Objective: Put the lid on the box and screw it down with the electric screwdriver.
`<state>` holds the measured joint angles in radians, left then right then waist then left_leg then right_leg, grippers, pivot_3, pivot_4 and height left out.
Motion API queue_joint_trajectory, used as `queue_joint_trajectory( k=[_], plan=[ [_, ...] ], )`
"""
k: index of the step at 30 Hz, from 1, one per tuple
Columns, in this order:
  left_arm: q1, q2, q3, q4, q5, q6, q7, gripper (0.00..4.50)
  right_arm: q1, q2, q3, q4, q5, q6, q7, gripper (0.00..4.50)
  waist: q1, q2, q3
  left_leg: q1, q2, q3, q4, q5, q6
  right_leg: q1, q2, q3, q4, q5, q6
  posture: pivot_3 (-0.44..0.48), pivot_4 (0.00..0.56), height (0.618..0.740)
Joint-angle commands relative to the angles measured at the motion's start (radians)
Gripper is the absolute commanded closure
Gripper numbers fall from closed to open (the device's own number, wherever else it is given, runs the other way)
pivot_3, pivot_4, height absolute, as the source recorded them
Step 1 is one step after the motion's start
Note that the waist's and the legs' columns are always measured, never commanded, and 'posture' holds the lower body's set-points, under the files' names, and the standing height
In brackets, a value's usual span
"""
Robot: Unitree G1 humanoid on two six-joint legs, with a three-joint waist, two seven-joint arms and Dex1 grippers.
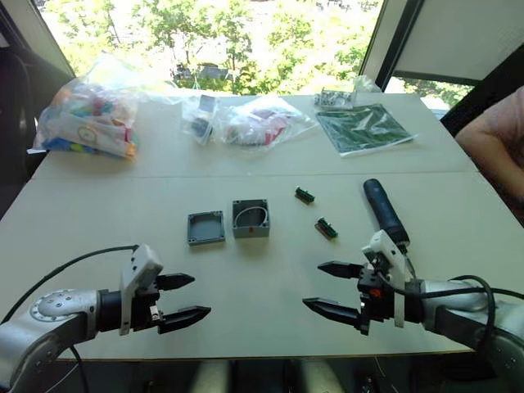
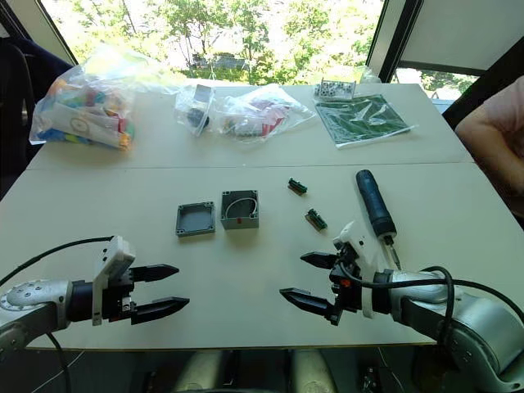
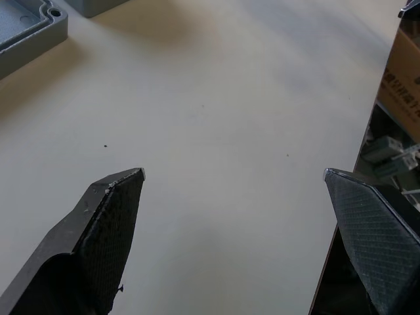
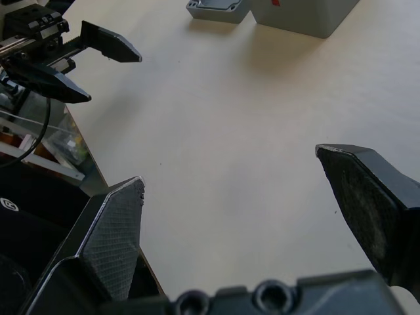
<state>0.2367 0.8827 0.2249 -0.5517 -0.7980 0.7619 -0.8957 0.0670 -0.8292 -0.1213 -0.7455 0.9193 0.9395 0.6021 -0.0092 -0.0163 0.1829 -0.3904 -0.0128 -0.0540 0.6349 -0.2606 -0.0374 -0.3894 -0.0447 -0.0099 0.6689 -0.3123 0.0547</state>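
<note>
Lid (image 1: pixel 205 228) lies just left of the open box (image 1: pixel 250 218), screwdriver (image 1: pixel 386 212) untouched to its right; both grippers (image 1: pixel 181 300) (image 1: pixel 334 289) gape empty, nothing started

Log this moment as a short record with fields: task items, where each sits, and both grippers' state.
lid: lid lies flat on the table, hollow side up, just left of the box, not fitted
box: box stands open, red mark on its near side
electric screwdriver: electric screwdriver lies on the table beyond the right gripper, ungrasped
left gripper: left gripper open, holding nothing, near the table's front edge
right gripper: right gripper open, holding nothing
other: two small green parts right of the box; plastic bags at the far side
</note>
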Motion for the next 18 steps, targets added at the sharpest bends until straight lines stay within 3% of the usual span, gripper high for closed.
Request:
queue_joint_trajectory(
  k=[1, 15, 18],
  plan=[
    [0.006, 0.002, 0.037, -0.016, -0.022, 0.006, -0.008, 0.01, -0.013, 0.009, 0.006, -0.037, 0.019, -0.003, -0.008, 0.00, 0.000, 0.000, 0.000, 0.000, 0.000, 0.000, 0.000, 0.000, 0.000, 0.000, 0.000, 0.000, 0.000, 0.000, 0.000, 0.000, 0.150, 0.740],
    [-0.019, -0.029, 0.049, -0.014, -0.052, 0.028, 0.033, 0.01, -0.054, 0.027, 0.046, -0.014, 0.003, -0.018, 0.004, 0.00, 0.000, 0.000, 0.000, 0.000, 0.000, 0.000, 0.000, 0.000, 0.000, 0.000, 0.000, 0.000, 0.000, 0.000, 0.000, 0.000, 0.150, 0.740],
    [-0.038, -0.008, 0.040, -0.005, 0.003, 0.001, 0.031, 0.01, -0.066, 0.062, 0.032, -0.007, 0.033, -0.012, -0.023, 0.00, 0.000, 0.000, 0.000, 0.000, 0.000, 0.000, 0.000, 0.000, 0.000, 0.000, 0.000, 0.000, 0.000, 0.000, 0.000, 0.000, 0.150, 0.740]
  ],
)
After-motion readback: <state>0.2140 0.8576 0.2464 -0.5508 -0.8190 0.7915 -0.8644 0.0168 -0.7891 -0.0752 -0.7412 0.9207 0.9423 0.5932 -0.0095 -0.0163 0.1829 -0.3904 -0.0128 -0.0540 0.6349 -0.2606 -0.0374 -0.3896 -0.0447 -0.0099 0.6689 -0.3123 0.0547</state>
